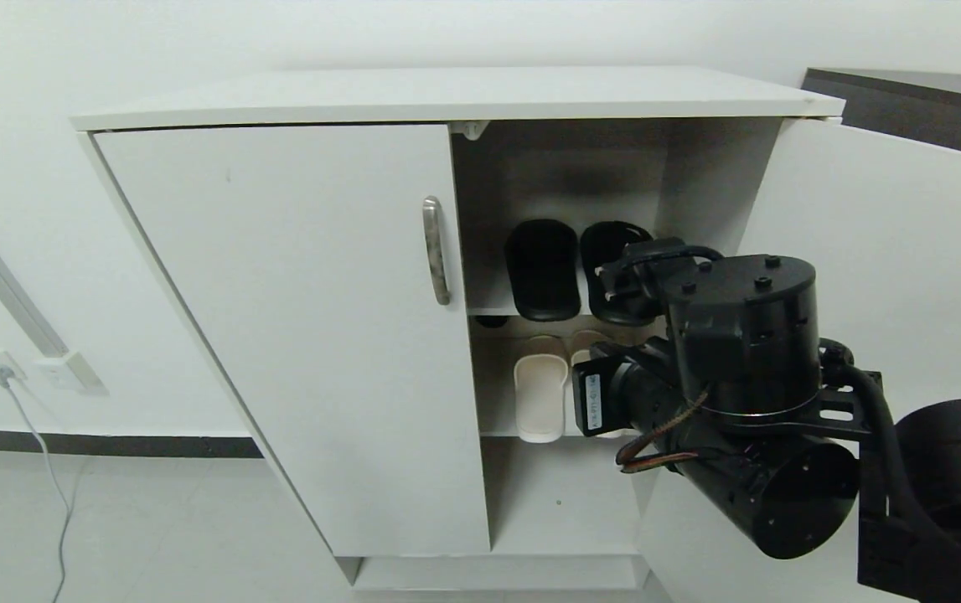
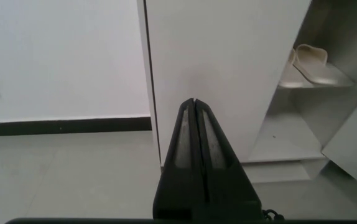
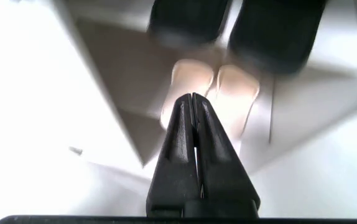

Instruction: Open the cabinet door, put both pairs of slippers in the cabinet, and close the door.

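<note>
Right claw (image 3: 193, 98): closed, empty.
Left claw (image 2: 194, 102): closed, empty.
Door (image 1: 891, 251): open; we judge it light and stiff; push far from the hinge.
Slippers (image 1: 540, 394): both pairs inside cabinet (image 1: 446, 92).

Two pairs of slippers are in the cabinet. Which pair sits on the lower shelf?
The cream-white rubber slippers; the glossy black slippers lie on the shelf directly above them.

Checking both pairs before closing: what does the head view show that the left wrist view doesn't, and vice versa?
Head view alone: black slippers on the upper shelf, and the door handle. Left wrist view alone: the shut left pincer. Both: white slippers on the lower shelf, and the closed left door.
</note>
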